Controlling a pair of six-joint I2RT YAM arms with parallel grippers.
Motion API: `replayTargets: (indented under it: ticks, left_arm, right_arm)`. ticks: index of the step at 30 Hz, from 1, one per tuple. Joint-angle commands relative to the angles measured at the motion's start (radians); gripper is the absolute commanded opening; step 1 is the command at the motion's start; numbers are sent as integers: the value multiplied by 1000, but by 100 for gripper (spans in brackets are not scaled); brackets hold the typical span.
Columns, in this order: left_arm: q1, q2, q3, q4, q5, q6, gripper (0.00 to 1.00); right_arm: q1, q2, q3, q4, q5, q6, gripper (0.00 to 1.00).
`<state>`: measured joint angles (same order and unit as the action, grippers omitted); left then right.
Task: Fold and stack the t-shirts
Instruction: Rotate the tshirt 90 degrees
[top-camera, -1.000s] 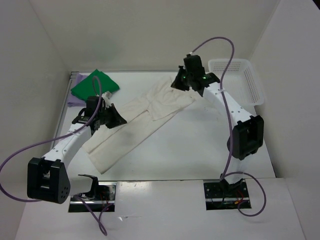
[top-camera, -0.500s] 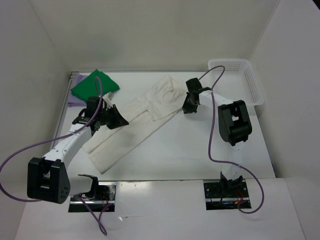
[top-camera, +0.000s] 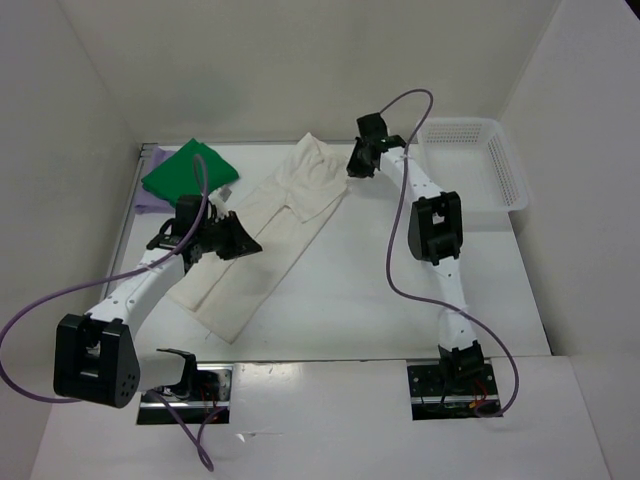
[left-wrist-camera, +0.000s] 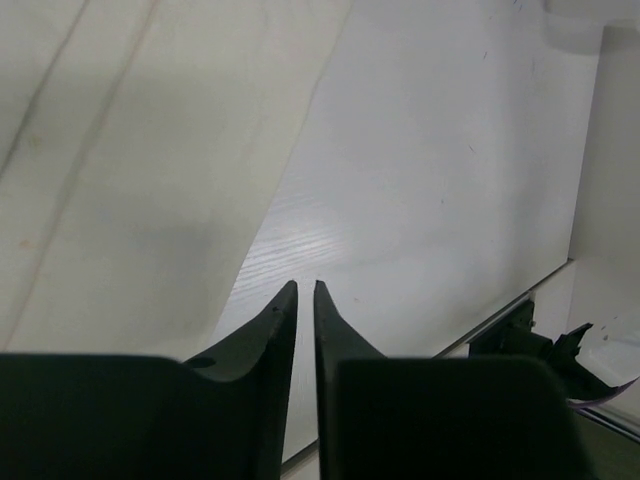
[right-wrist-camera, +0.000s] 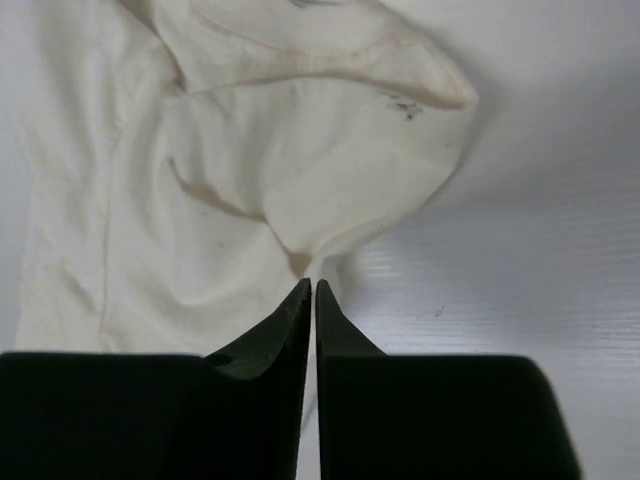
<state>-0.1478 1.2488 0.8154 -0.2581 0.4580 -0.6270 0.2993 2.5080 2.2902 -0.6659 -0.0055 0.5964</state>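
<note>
Holding the cream-white t-shirt (top-camera: 265, 240) by its far end with the right gripper (right-wrist-camera: 312, 286), tips pressed together on a puckered fold of cloth. Laid out as a long narrow strip on the table (top-camera: 390, 290), long axis on a diagonal: near end toward the left arm's side, far end pointing up to the back edge, around the middle of it. Holding the left gripper (left-wrist-camera: 306, 288) above the strip about midway along, tips a thin slit apart; gripping no cloth there. Just left of the strip's far half, by the far left corner: the bright green t-shirt (top-camera: 190, 172), folded, lying on the lavender t-shirt (top-camera: 148, 206), the latter showing only as slivers. Well off to the right, at the far right corner: a white mesh basket (top-camera: 508, 175). Across the strip, only the two grippers. Against half a second ago: far end dragged leftward and toward the back, strip steeper, near end shifted slightly right, right arm stretched farther out, left gripper roughly where it was.
</note>
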Motion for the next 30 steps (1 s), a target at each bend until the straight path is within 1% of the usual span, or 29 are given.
replayTargets:
  ticks: [1, 2, 3, 4, 5, 6, 7, 8, 10, 11, 12, 13, 14, 15, 17, 19, 20, 21, 22, 23, 24, 26, 27, 29, 30]
  left_arm:
    - [-4, -17, -2, 28, 7, 26, 21]
    - [-4, -26, -2, 28, -5, 15, 23]
    - [-4, -26, -2, 16, -5, 15, 23]
    - [-4, -38, 7, 16, -21, 15, 23]
    - [5, -38, 7, 7, -30, 15, 24]
    - [14, -51, 7, 6, -39, 4, 24]
    - [43, -64, 7, -7, -39, 4, 24]
    - [53, -65, -2, -18, -39, 4, 26]
    - [68, -74, -2, -30, -48, 4, 26]
    - [68, -74, -2, -30, -48, 4, 29]
    - [68, -59, 7, -30, -30, 4, 33]
    - [68, -58, 7, -30, -21, 4, 54]
    - [68, -43, 7, -30, -9, 4, 57]
    - [68, -23, 7, -30, 14, 13, 60]
    - [68, -14, 7, -30, 15, 13, 71]
    - [68, -23, 7, -30, 5, 13, 78]
    - [68, -32, 7, -30, -10, 13, 88]
    - [68, -32, 7, -39, -28, 4, 93]
    - [68, -41, 7, -49, -28, 4, 95]
    - [68, -42, -2, -49, -42, 4, 100]
    - [68, -42, -2, -59, -53, -10, 100]
    - [68, -42, -2, -85, -88, -19, 100]
    - [68, -51, -2, -86, -88, -29, 100]
    - [68, -64, -2, -86, -78, -30, 100]
    - [68, -65, -12, -86, -64, -30, 100]
  right_arm:
    - [24, -131, 59, -97, 38, -44, 11]
    - [24, -187, -7, -63, 38, -44, 16]
    - [38, -322, -202, -22, 29, -44, 21]
    - [58, -395, -315, 32, 13, -31, 28]
    - [72, -463, -421, 128, -5, 3, 39]
    - [90, -574, -613, 164, -46, 29, 43]
    - [113, -621, -700, 196, -75, 54, 45]
    - [180, -658, -857, 268, -103, 112, 50]
    - [268, -731, -986, 337, -155, 178, 51]
    - [359, -741, -1083, 420, -174, 216, 51]
    - [401, -741, -1119, 463, -201, 297, 51]
    - [438, -741, -1144, 504, -202, 331, 51]
    - [498, -714, -1158, 555, -202, 356, 51]
    - [517, -689, -1158, 565, -211, 385, 51]
    - [541, -608, -1114, 577, -211, 385, 51]
    - [551, -540, -1072, 589, -221, 410, 50]
    - [560, -523, -1062, 615, -212, 419, 50]
    - [560, -508, -1052, 615, -212, 439, 50]
    - [560, -477, -1031, 626, -200, 448, 50]
    - [573, -463, -1022, 626, -189, 457, 50]
    - [586, -448, -1009, 626, -180, 467, 45]
    - [595, -408, -985, 617, -171, 479, 39]
    - [595, -399, -985, 626, -171, 496, 30]
    - [595, -390, -985, 626, -171, 511, 21]
    - [595, -390, -985, 605, -162, 511, 14]
